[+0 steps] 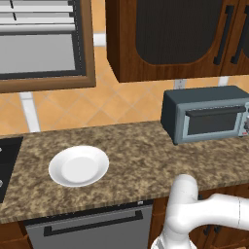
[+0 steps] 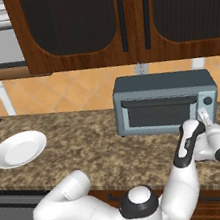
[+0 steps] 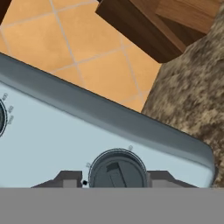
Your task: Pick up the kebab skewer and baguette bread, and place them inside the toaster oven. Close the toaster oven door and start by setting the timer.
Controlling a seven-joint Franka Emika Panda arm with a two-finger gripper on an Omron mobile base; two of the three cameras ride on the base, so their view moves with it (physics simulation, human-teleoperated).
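My gripper [image 3: 116, 180] has its fingers narrowed around the timer dial on the toaster oven [image 2: 164, 104], because its door [image 2: 159, 113] is shut and the plate [image 1: 78, 166] bare.

Matt toaster oven [image 1: 206, 115], speckled stone counter [image 1: 141, 155]

Speckled brown granite table [image 1: 131, 155], orange tiled wall [image 1: 112, 104] behind, dark wood upper cabinets [image 2: 117, 19], a framed window [image 1: 39, 44] on the left.
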